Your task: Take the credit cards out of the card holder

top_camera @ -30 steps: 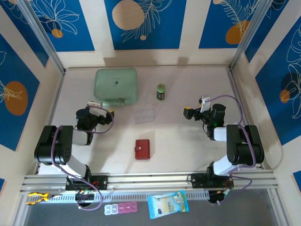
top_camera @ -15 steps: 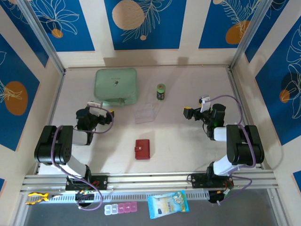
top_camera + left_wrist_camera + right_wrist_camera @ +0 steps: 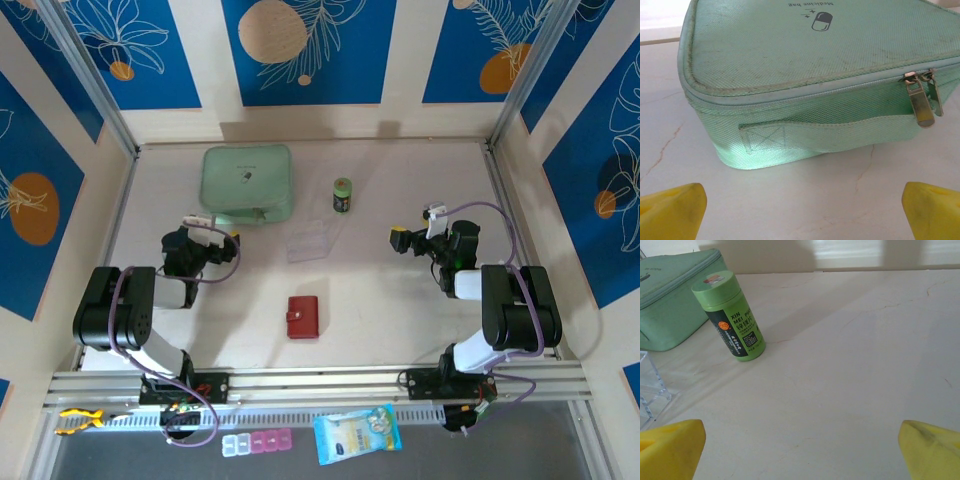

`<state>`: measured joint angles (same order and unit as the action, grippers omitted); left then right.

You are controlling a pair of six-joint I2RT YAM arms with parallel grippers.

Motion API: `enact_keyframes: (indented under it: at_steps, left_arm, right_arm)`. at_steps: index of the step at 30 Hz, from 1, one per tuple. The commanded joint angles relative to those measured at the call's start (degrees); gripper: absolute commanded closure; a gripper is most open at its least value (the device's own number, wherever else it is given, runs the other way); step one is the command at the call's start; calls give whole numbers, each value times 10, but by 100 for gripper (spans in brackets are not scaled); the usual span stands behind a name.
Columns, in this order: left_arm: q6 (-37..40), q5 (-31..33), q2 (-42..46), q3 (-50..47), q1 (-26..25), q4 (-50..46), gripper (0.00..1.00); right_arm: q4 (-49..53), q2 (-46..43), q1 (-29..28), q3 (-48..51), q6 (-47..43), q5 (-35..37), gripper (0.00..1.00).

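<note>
Evidently, no grasp has been made yet. The left gripper [image 3: 215, 230] is held wide open and empty, up and to the left of the card holder [image 3: 303, 317], and is aimed at the mint-green zip case [image 3: 805, 75] rather than at it. The card holder is laid flat and snapped shut on the counter [image 3: 380, 290], between the two arms, so it is judged reachable from either side; the credit cards are presumed tucked inside. Just beyond the card holder a clear tray [image 3: 309, 243] is placed, perhaps to receive them, with a green bottle [image 3: 343, 194] farther back. Up and right of the card holder, the right gripper [image 3: 418, 228] is likewise fully open, with nothing held.
</note>
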<state>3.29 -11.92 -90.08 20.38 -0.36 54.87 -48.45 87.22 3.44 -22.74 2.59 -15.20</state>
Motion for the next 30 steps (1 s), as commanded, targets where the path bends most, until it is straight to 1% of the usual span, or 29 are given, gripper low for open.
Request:
enact_keyframes:
  at_steps: [1,6,7,9,11,14,19,23,25,30]
  left_arm:
    - [-7,6,3,4,3,6,0]
    - [-7,8,3,3,3,7,0]
    - [-7,8,3,2,3,7,0]
    - [-9,16,12,3,3,3,0]
    - [-15,33,33,4,2,-17,0]
    - [-17,44,70,16,2,-73,0]
    - [-26,82,120,46,-7,-181,0]
    - [-65,104,155,80,-11,-275,0]
    - [-95,92,168,102,-11,-326,0]
    - [-159,51,190,175,-12,-468,0]
  right_arm:
    - [-11,-2,0,7,-6,0,1]
    - [-13,-3,0,9,-5,1,1]
    - [-7,-6,-3,6,-2,15,1]
    - [29,-18,-11,-7,-4,41,1]
    - [86,-37,-19,-28,-11,48,1]
    - [187,-60,-31,-70,-14,65,1]
    - [286,-95,-70,-105,-32,111,0]
    - [370,-120,-107,-140,-15,135,1]
    - [422,-127,-133,-163,9,159,3]
    - [512,-124,-194,-207,85,186,9]
